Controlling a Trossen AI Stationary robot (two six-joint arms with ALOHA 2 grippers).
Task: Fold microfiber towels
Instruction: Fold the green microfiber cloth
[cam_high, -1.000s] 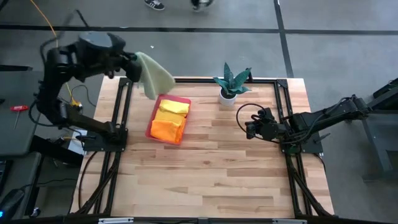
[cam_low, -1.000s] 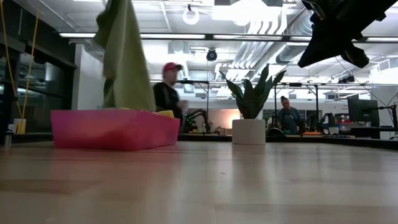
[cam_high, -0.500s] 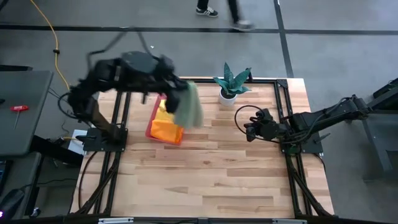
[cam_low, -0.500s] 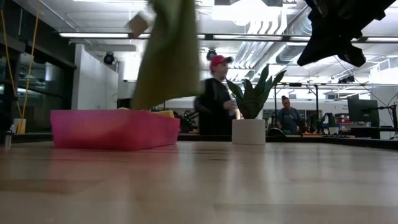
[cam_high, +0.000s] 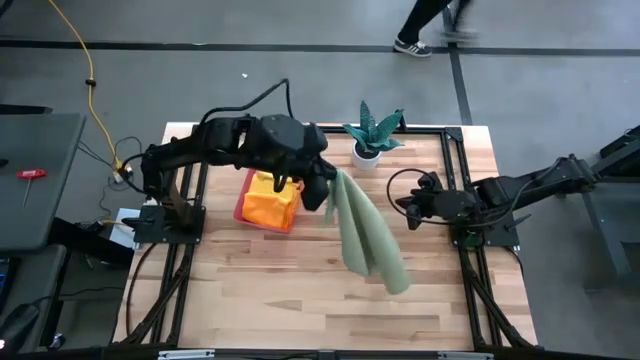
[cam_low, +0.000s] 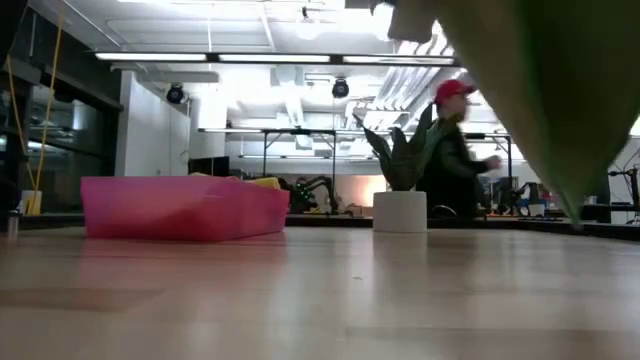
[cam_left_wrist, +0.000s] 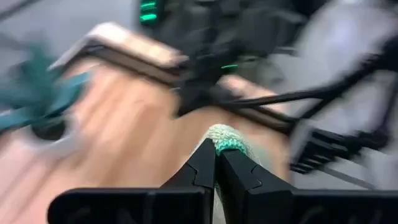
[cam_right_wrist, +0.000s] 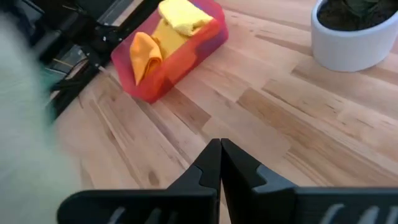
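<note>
We've swung the pale green towel (cam_high: 368, 236) off the pink tray (cam_high: 243, 208) to mid-counter, left gripper (cam_high: 324, 190) fingers clenched on its corner; ready to spread. Right gripper (cam_high: 410, 212) clenched empty, waiting.

Soft cloths, a glossy plastic tray and a pale wooden worktop.

The pale green towel (cam_high: 368, 237) is a soft, matt, fuzzy cloth with a stitched teal edge, hanging in loose folds. The orange towel (cam_high: 268, 208) and yellow towel (cam_high: 275, 184) look like the same matt, nappy fabric. The pink tray (cam_low: 180, 207) is smooth, slightly glossy plastic. The worktop (cam_high: 300, 290) is light wooden planks with a smooth satin finish. The white plant pot (cam_right_wrist: 354, 37) looks smooth and matt. The left claw (cam_left_wrist: 216, 163) has dark, matt, hard fingers.
</note>
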